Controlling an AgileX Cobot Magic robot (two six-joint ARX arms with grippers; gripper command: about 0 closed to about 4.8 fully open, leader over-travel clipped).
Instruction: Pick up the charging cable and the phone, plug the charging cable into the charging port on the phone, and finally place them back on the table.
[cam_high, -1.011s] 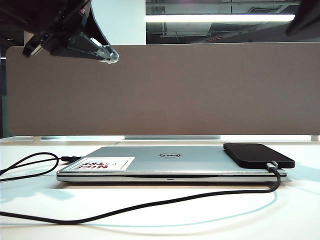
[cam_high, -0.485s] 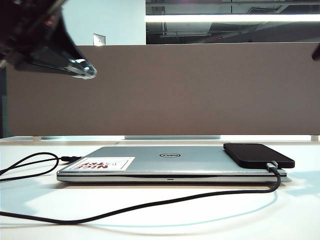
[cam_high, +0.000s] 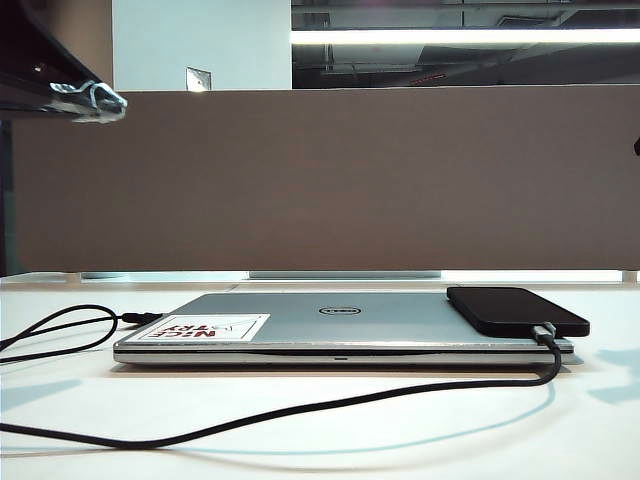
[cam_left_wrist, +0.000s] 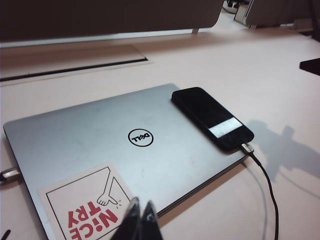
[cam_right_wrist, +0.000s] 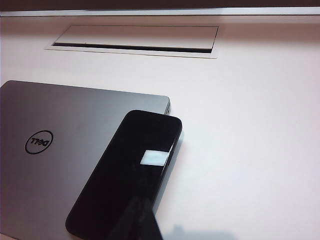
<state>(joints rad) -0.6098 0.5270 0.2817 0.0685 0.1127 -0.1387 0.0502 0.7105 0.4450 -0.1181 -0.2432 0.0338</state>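
You are viewing both claws clenched and grasping nothing, the left gripper (cam_left_wrist: 140, 220) hanging above the laptop (cam_left_wrist: 100, 150) and the right gripper (cam_right_wrist: 145, 220) hanging over the one phone (cam_right_wrist: 127, 175), which is lying on that laptop with one cable (cam_high: 300, 408) plugged in.

Brown divider panel (cam_high: 330, 180) stands upright along the far edge of the desk. Behind it: pale wall (cam_high: 200, 45) at left, dark ceiling with one long lit tube lamp (cam_high: 440, 36). Rectangular cable slot (cam_right_wrist: 135, 40) in desk surface.
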